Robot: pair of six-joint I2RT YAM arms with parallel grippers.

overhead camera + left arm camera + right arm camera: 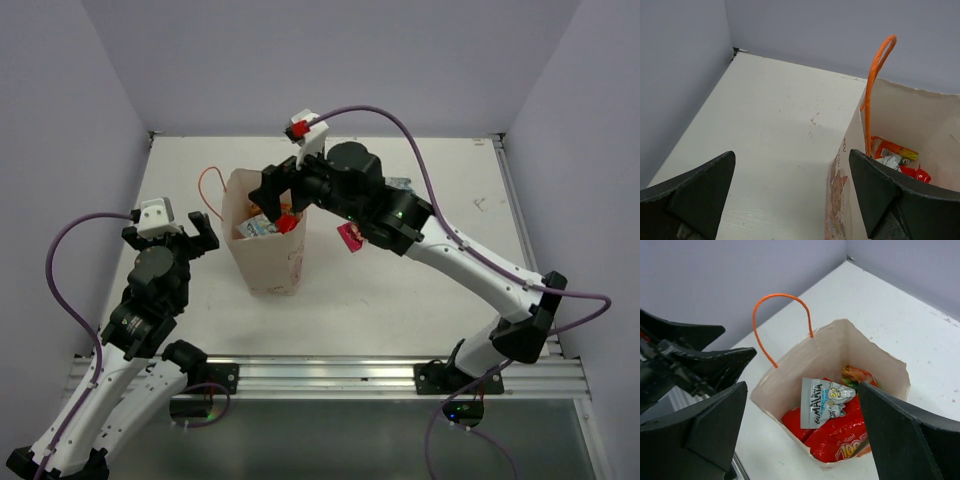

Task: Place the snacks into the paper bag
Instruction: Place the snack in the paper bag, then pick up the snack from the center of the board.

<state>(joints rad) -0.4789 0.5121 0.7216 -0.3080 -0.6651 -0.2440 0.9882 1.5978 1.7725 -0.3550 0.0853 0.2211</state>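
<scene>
Spread wide at the bottom of the right wrist view, the right gripper [801, 390] hangs over the mouth of the paper bag [840, 335], its black fingers [715, 425] apart with nothing between them. On the white worktop [400, 290] the bag stands upright, left of the middle and about halfway between the near and far edges. The left gripper [170, 240] sits just beside the bag on the side toward the left edge, its jaws equally far apart and holding nothing. One orange cord handle [782, 295] arches above the bag's rim. Inside lie a big red packet [840, 440], a white and light-blue packet [825, 402] on top of it, and a multicoloured packet [857, 374] against the far wall. A magenta packet [350, 235] lies on the worktop to the right of the bag, partly under the right arm.
</scene>
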